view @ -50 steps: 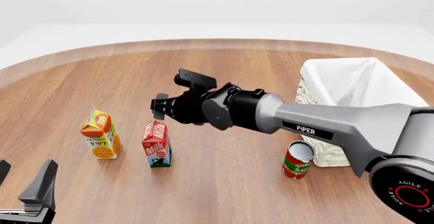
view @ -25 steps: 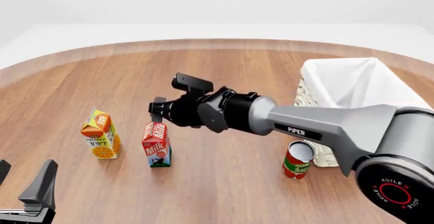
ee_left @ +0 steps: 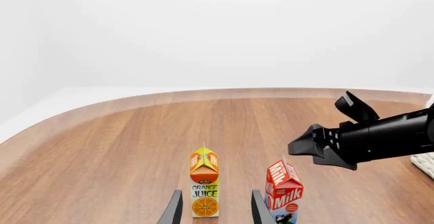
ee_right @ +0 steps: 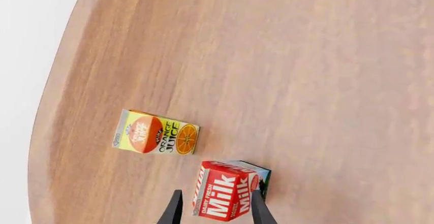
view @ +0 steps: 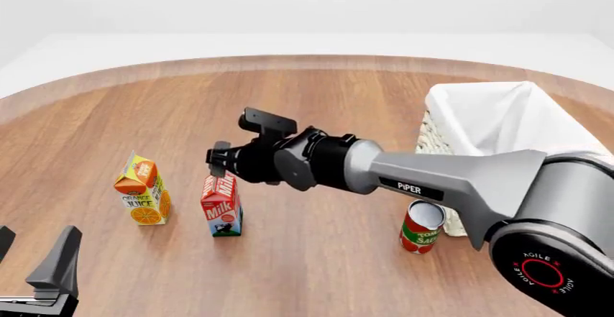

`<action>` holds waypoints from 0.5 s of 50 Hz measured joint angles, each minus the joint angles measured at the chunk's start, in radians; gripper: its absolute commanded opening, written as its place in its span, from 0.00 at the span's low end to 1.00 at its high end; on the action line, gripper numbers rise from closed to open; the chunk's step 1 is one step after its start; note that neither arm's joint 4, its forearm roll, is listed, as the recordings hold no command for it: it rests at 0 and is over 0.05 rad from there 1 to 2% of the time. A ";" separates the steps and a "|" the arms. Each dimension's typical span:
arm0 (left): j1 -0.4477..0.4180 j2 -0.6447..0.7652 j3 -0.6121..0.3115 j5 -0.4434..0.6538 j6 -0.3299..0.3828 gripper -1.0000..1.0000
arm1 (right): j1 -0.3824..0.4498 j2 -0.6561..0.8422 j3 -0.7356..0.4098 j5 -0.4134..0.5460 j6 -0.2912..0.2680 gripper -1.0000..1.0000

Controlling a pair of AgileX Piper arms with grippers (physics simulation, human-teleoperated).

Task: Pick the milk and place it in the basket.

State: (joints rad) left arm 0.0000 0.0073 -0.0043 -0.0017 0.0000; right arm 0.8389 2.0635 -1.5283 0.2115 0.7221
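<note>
The milk (view: 221,205) stands upright on the wooden table, a small carton with a red top and a cow picture. My right gripper (view: 220,159) hovers just above and slightly behind its top, apart from it. In the right wrist view this gripper (ee_right: 217,193) is open, and the milk (ee_right: 227,191) shows between its two fingers. The basket (view: 499,126), cream wicker with a white lining, stands at the far right. My left gripper (view: 34,251) is open and empty at the near left edge. In the left wrist view the milk (ee_left: 283,191) stands below the right gripper (ee_left: 315,145).
An orange juice carton (view: 142,191) stands just left of the milk. A red tomato can (view: 422,226) stands in front of the basket, under the right arm. The left gripper (ee_left: 215,201) points at the juice carton (ee_left: 204,186); the table's curved far edge lies beyond.
The right gripper has moved left and downward, from behind and above the milk to right over its top. The left arm and all objects stayed still.
</note>
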 measured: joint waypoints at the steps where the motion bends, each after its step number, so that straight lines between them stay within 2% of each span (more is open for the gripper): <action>1: 0.000 0.000 0.000 0.000 0.000 1.00 | 0.001 0.001 -0.001 0.000 0.000 1.00; 25: 0.000 0.000 0.000 0.000 0.000 1.00 | 0.014 0.027 -0.034 0.019 0.000 1.00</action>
State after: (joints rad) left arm 0.0000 0.0073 -0.0043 -0.0017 0.0000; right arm 0.8533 2.0904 -1.5626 0.2304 0.7225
